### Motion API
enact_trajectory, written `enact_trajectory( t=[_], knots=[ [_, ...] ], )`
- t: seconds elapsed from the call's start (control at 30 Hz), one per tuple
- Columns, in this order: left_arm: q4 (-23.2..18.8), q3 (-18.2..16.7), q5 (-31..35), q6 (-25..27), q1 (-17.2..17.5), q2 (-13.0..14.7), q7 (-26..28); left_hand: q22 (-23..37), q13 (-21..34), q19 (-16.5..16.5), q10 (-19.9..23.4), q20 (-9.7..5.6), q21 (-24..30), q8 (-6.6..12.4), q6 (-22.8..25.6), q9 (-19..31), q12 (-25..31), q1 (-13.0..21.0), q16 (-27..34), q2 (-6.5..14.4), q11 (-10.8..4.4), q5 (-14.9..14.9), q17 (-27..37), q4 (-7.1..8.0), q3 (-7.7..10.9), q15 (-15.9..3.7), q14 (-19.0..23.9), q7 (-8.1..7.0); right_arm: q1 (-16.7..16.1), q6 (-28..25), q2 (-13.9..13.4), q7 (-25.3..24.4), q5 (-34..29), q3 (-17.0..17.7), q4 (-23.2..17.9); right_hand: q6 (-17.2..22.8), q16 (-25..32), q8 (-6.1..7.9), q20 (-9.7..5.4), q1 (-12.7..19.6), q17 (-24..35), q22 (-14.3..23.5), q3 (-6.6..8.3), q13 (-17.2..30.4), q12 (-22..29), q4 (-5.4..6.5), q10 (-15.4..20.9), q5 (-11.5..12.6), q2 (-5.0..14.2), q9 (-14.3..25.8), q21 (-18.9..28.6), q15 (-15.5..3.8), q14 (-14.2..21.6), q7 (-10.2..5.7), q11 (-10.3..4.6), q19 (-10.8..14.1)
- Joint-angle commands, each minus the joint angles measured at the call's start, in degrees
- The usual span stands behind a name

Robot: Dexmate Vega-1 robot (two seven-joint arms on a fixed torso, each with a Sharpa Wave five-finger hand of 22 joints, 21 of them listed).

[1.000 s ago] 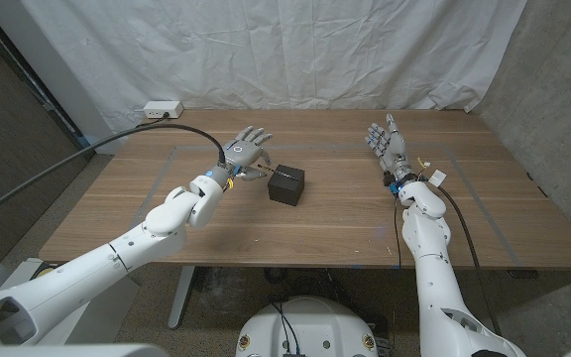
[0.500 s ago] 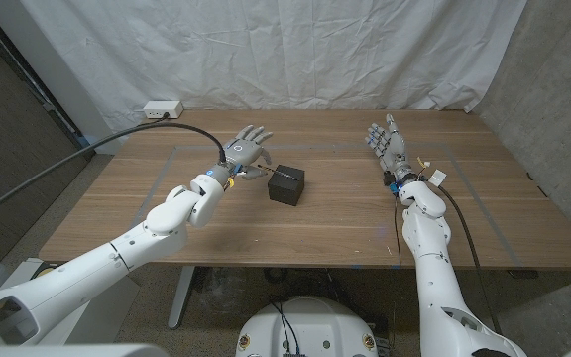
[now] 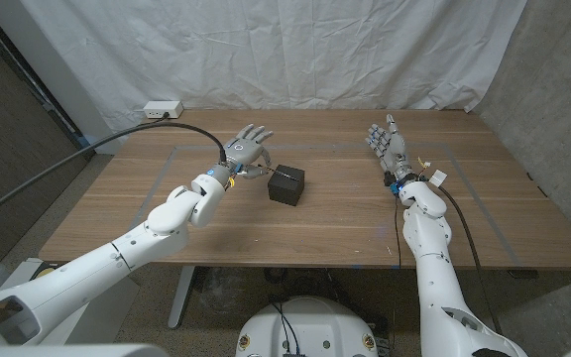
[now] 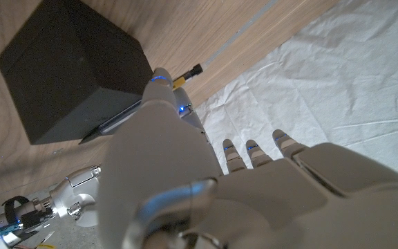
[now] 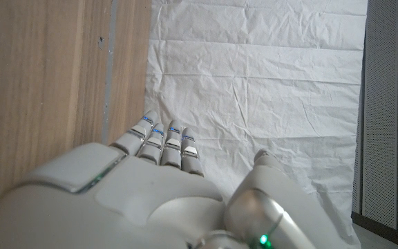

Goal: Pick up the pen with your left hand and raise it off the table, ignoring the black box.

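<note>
Head view: left hand (image 3: 245,151) at table (image 3: 345,223) centre-left, fingers fanned apart, pen (image 3: 259,173) under its thumb side, reaching over top of black box (image 3: 286,184). Right hand (image 3: 386,141) idle, fingers apart. Pinch pen w/o nudging box, lift straight up.

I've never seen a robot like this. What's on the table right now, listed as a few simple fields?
table: wooden
pen: by the left hand's fingers, over the top of the box
box: black, mid-table, right of the left hand
left hand: at the pen, fingers spread; grip unclear
right hand: apart on the right side, fingers apart, holding nothing
backdrop: white cloth
</note>
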Motion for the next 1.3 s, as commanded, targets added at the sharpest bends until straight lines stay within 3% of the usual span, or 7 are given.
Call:
enact_trajectory(
  t=[0.03, 0.8, 1.3],
  knots=[
    [-0.04, 0.04, -0.38, 0.39, 0.21, -0.01, 0.06, 0.28, 0.10, -0.19, 0.54, 0.15, -0.02, 0.34, 0.39, 0.24, 0.10, 0.73, 0.40, 0.17, -0.28, 0.19, 0.36, -0.04, -0.31, -4.23, 0.45, 0.08, 0.09, -0.08, -0.05, 0.13, -0.05, 0.12, 0.42, 0.34, 0.09, 0.07, -0.09, 0.16, 0.30, 0.31, -0.23, 0.31, -0.01, -0.01, 0.41, 0.21, 0.60, 0.15, 0.02, -0.08, 0.44, 0.02, 0.10, 0.58],
    [0.35, 0.39, -0.21, 1.09, -0.06, -0.70, 1.17, 0.29, 0.09, 0.23, 1.21, 0.37, 0.13, 1.57, 2.25, 0.87, 0.23, 1.59, 0.52, 0.61, -0.60, 0.30, 0.48, -0.21, -0.54, -4.42, 1.03, 0.23, 0.63, -0.13, -0.27, 0.26, -0.11, 0.50, 1.19, 0.30, 0.12, 0.05, 0.01, 0.18, 0.30, 0.32, -0.33, 0.32, -0.04, -0.09, 0.39, 0.19, 0.71, 0.15, -0.01, -0.08, 0.55, -0.10, -0.01, 0.51],
    [0.53, 0.28, -0.74, 1.36, 0.41, -0.86, 2.47, 0.29, 0.09, 0.97, 2.87, 0.58, 0.33, 3.34, 4.94, 1.57, 0.62, 2.52, 0.73, 1.28, -0.75, 0.28, 0.45, -0.37, -0.64, -4.85, 2.21, 0.90, 0.84, -0.21, -0.28, 0.40, -0.25, 0.45, 1.57, 0.30, 0.12, 0.05, 0.07, 0.18, 0.30, 0.32, -0.41, 0.32, -0.03, -0.16, 0.45, 0.18, 0.76, 0.15, 0.00, 0.00, 0.61, -0.11, 0.10, 0.53]
  ],
)
